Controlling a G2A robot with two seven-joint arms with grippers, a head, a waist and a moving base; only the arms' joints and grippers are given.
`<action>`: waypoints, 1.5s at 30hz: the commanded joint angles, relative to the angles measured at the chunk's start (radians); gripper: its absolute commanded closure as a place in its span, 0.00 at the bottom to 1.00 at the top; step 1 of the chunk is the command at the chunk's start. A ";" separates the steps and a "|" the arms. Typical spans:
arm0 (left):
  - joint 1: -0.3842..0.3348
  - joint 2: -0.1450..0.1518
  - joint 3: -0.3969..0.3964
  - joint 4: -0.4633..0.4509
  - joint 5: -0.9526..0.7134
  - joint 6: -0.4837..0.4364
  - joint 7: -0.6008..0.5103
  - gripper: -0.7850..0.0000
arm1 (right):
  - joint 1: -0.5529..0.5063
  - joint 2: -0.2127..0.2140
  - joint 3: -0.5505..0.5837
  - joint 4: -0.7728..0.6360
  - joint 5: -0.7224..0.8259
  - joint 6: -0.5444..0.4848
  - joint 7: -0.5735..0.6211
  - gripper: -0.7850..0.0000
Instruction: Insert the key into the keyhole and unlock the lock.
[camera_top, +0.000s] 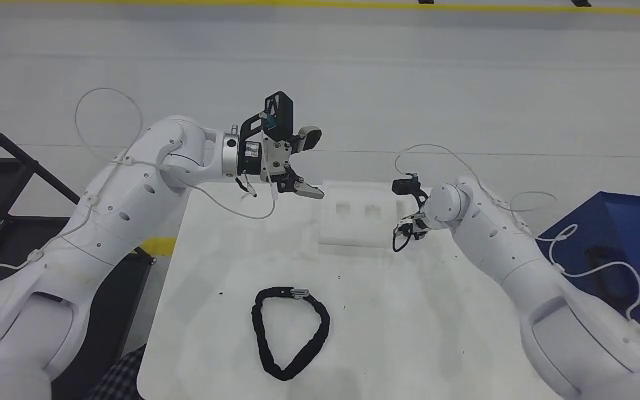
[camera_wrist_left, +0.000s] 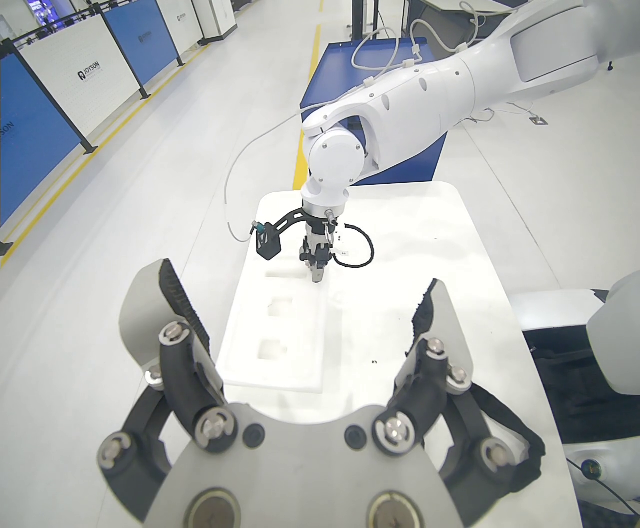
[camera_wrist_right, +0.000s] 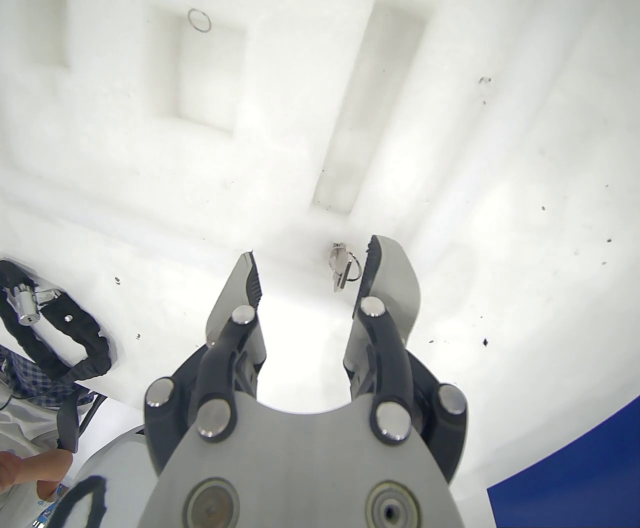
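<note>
The key (camera_wrist_right: 342, 270), on its little ring, stands upright at the front right corner of the foam tray (camera_top: 355, 225). The right gripper (camera_wrist_right: 312, 265) points down over it with its jaws spread. The key sits between the two fingertips and much nearer one than the other (I cannot tell whether that finger touches it). From the left wrist view, this gripper (camera_wrist_left: 316, 272) hangs at the far end of the tray (camera_wrist_left: 280, 345), fingers down near the surface.

The chain lock (camera_top: 290, 332) lies in a black loop near the front middle of the table, well apart from the key. Its metal lock body (camera_wrist_right: 27, 305) is at the far side of the loop, facing the tray.

The left gripper (camera_top: 312, 163) hangs above the far left corner of the table, clear of everything. Its jaws are spread wide around nothing, and the black pads (camera_wrist_left: 180, 300) are bare.
</note>
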 joint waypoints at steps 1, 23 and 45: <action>0.000 0.000 0.000 0.000 0.000 0.000 0.000 0.00 | 0.001 -0.004 -0.001 0.007 -0.007 0.005 0.003 0.64; 0.000 0.000 0.000 0.000 0.000 0.000 0.000 0.00 | 0.025 -0.042 0.006 0.067 -0.057 0.050 -0.024 1.00; 0.000 0.000 0.000 0.000 0.000 0.000 0.000 0.00 | -0.251 0.161 0.354 -0.580 -0.090 -0.035 0.039 1.00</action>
